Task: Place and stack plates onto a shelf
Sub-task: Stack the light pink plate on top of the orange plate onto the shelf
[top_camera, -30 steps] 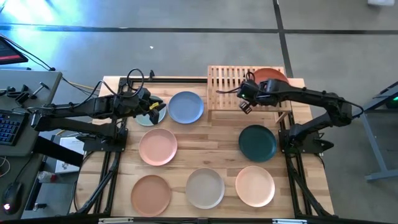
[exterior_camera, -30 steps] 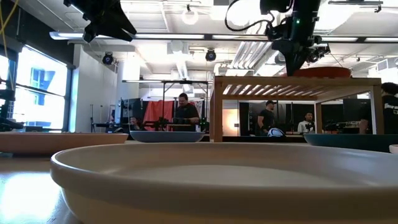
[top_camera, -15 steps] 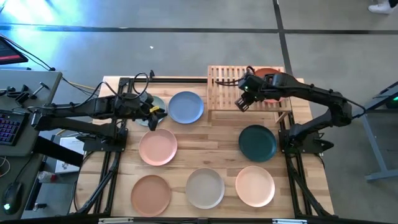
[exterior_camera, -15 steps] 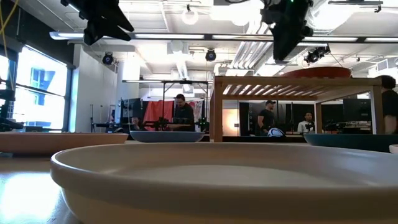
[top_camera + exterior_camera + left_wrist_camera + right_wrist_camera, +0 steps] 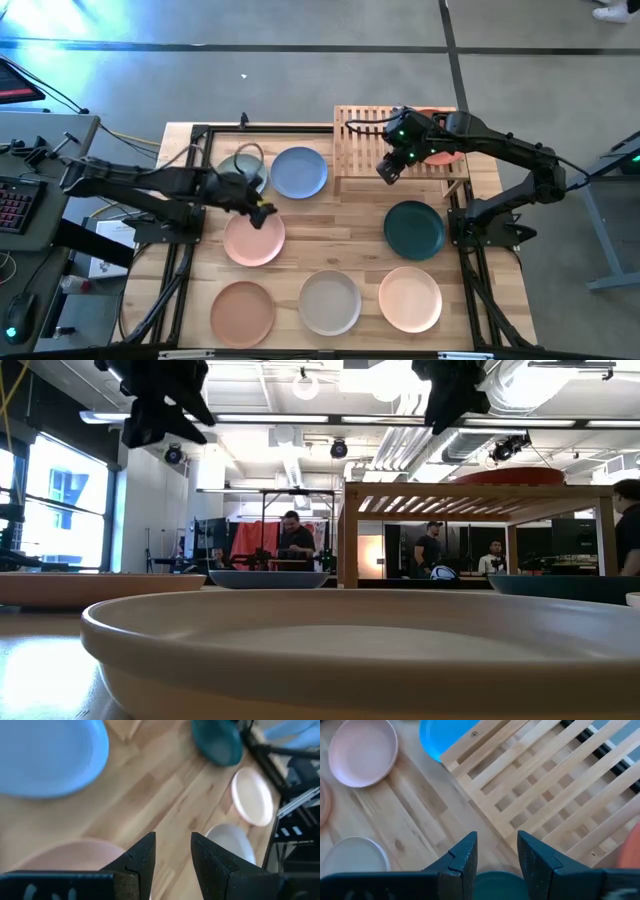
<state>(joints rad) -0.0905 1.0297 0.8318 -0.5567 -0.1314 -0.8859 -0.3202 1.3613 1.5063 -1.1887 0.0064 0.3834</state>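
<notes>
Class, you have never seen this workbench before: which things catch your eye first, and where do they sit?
Coloured plates dot the table, with the dark teal plate the darkest, at its right. A red-orange plate already lies on the bamboo shelf at the far edge. The left gripper hangs over the pink plate, the right gripper at the shelf's front.

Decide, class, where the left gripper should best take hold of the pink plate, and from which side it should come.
Probably the raised rim of the pink plate, from straight above. The plate lies flat on the table, so only its thin edge fits between fingers. The left gripper hangs open over its far rim, nearest the blue plate.
</notes>
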